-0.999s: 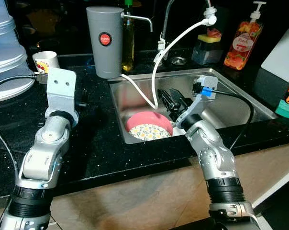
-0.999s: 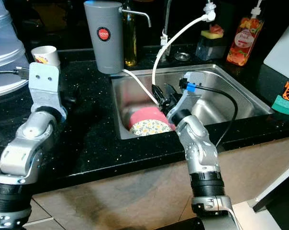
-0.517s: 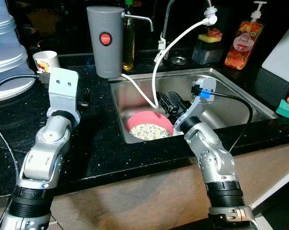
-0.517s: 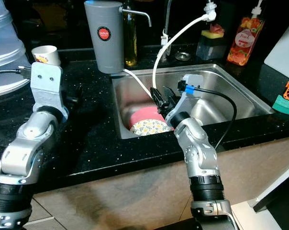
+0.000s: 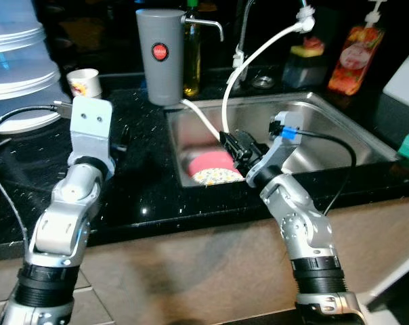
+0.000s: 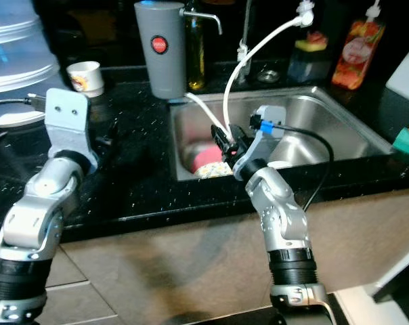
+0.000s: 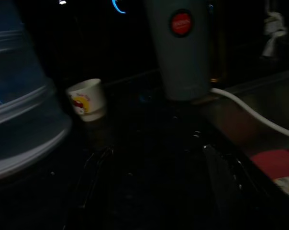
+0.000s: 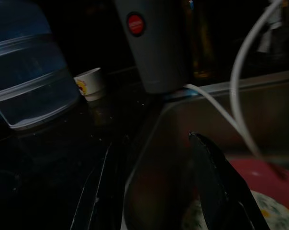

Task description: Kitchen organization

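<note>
Bowl (image 5: 213, 169), pink with a floral face, lies tilted in the steel sink (image 5: 326, 145) just beside my right gripper (image 5: 235, 143), fingers apart and empty; likely rigid, slippery, breakable, best pinched at the rim.

A black speckled countertop (image 5: 150, 203) ran across the room, with a stainless steel sink (image 5: 326, 145) set into it. A tap (image 5: 244, 27) rose behind the basin against a dark, dim wall. Below the counter's edge stood a beige front panel (image 5: 191, 271). Light glinted off the counter.
</note>
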Controlling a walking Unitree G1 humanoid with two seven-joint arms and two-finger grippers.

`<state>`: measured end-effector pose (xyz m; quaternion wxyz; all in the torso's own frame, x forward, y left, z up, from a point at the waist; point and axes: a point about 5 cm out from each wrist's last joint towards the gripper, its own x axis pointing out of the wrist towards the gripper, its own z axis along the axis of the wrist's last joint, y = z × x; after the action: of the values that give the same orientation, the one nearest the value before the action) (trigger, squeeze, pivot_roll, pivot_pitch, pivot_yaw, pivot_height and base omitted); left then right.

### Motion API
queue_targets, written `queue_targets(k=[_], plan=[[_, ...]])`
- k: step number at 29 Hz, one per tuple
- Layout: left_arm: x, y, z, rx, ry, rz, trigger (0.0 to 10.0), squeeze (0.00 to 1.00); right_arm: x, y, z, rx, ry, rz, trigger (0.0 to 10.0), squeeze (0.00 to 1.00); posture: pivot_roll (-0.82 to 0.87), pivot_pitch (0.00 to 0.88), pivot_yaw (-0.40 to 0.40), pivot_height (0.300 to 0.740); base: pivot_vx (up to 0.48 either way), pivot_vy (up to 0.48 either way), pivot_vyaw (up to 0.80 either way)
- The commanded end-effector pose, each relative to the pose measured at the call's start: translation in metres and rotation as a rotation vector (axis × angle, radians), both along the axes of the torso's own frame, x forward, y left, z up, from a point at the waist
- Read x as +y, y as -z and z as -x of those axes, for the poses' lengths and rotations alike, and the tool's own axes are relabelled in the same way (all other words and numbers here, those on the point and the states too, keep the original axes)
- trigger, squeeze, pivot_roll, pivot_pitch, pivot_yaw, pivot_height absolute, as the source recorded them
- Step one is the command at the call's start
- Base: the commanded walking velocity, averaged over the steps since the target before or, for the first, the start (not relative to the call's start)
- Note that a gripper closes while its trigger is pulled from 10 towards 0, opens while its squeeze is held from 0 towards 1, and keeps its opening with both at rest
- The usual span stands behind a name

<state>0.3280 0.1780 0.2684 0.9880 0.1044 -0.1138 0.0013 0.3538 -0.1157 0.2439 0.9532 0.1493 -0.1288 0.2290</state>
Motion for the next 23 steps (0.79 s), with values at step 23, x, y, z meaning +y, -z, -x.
queue_targets(k=[23], plan=[[-0.0038, 0.0042, 0.0022, 0.028, 0.006, 0.001, 10.0, 0.00, 0.0043, 0.0006, 0.0020, 0.016, -0.022, -0.007, 10.0, 0.00, -0.01, 0.095, 0.001, 0.740, -0.099, 0.000, 0.00]])
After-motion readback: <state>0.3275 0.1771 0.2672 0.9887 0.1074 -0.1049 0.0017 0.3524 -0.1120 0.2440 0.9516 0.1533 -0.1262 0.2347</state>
